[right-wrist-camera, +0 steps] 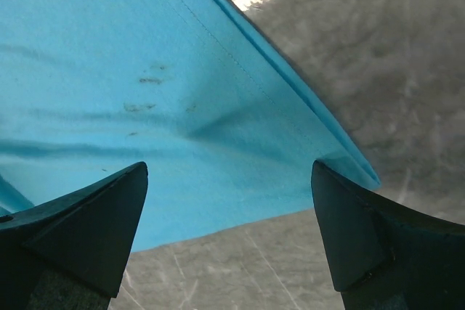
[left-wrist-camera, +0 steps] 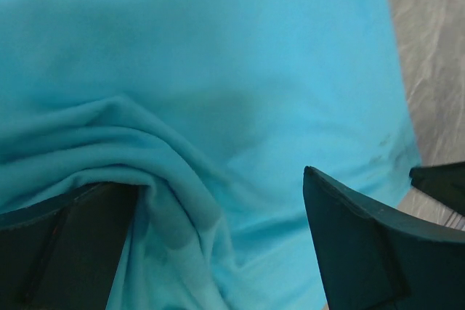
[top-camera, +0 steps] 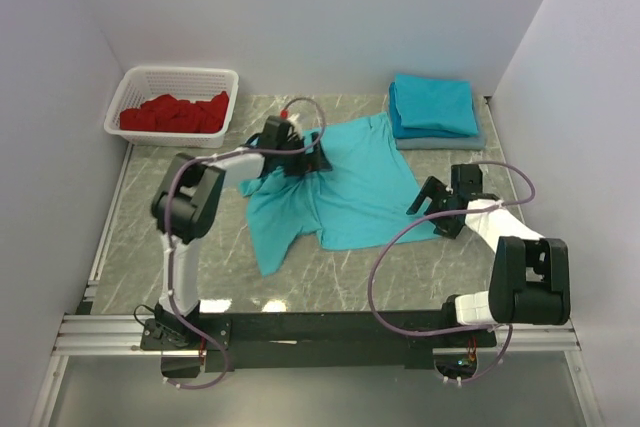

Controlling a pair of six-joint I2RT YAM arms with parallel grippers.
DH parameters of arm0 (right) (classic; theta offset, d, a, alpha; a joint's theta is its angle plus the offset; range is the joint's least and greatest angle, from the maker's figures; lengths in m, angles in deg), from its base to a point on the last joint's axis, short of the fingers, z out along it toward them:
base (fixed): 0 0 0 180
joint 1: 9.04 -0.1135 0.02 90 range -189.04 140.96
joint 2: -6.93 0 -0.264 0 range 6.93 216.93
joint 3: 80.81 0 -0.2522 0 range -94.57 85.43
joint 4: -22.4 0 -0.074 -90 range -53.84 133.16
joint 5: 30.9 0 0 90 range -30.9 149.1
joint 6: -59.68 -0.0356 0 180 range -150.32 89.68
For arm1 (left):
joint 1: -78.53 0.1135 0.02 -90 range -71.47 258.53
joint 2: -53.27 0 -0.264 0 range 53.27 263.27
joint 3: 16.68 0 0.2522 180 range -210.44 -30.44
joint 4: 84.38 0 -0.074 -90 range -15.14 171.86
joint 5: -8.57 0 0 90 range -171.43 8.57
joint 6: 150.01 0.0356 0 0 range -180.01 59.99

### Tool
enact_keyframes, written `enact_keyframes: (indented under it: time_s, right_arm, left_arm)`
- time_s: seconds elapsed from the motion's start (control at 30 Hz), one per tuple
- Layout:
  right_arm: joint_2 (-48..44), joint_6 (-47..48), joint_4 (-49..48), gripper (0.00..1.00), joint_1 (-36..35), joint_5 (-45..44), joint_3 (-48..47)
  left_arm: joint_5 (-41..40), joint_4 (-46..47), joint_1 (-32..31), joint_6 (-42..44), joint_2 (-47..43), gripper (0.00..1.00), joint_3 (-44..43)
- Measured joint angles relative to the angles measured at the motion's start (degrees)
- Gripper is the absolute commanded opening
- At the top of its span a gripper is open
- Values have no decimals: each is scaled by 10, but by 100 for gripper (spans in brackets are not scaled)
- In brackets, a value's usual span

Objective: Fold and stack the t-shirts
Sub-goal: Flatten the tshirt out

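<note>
I am standing at a robotics lab test cell. Plain white panels [top-camera: 320, 17] box the bench in on three sides. The table [top-camera: 230, 277] has a grey marble-look top. An aluminium rail [top-camera: 100, 332] runs along its near edge, where the left arm [top-camera: 185, 207] and right arm [top-camera: 525, 277] are bolted. Thin cables [top-camera: 385, 267] loop loose from the arms. The only goods are practice props: a white plastic basket [top-camera: 128, 87] of red cloths [top-camera: 170, 115], a folded stack of turquoise t-shirts [top-camera: 432, 105], and a spread t-shirt [top-camera: 350, 187].
</note>
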Motion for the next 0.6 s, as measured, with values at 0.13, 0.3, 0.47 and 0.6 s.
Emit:
enact_keyframes:
  time_s: [0.13, 0.3, 0.47, 0.6]
  right_arm:
    - [-13, 1, 9, 100, 5, -4, 5]
    - [-48, 5, 21, 100, 5, -20, 5]
    - [-117, 2, 38, 100, 5, -54, -17]
    - [-183, -17, 36, 100, 5, -95, -49]
  left_arm:
    - [43, -24, -23, 24, 115, 100, -169]
    - [55, -73, -37, 53, 200, 99, -317]
    - [5, -111, -37, 74, 152, 99, -281]
    - [-71, -133, -34, 76, -5, 99, -162]
